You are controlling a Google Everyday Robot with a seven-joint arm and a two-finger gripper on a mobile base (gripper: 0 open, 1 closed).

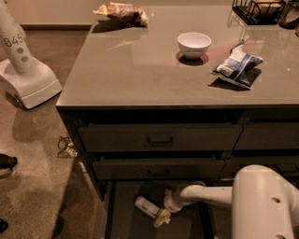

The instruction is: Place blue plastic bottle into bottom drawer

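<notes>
Looking down on a grey-brown cabinet island (140,74) with a smooth, faintly glossy top. Toward the back of the top, a white bowl (194,44). To its right, near but apart, a blue-white snack bag (237,65) lying flat. At the far back left, a crumpled brownish snack bag (122,12). In the back right corner, a dark wire rack (254,10), cut off by the edge of the view. On the cabinet front, three wide drawers stacked one above another: top drawer (117,137) and middle drawer (121,169) pushed in, each with a dark handle at its middle; bottom drawer (124,217) pulled out toward the viewer, showing a flat dark inside. Inside it, the blue plastic bottle (146,206), lying on its side on the drawer floor, set diagonally with one end toward the back left and the other toward the front right. Down in the same drawer, the gripper (161,218), pale yellowish at its tip, right at the bottle's front-right end, touching it or just beside it. Cannot tell whether clamped on the bottle or let go. Behind the gripper, a white arm (210,195) reaching leftward into the drawer from a bulky white robot body (264,200) filling the lower right corner. To the left of the cabinet, brownish carpet (37,186), and on it, well apart from the drawers, a second white machine base (28,79) marked with dark numerals.
</notes>
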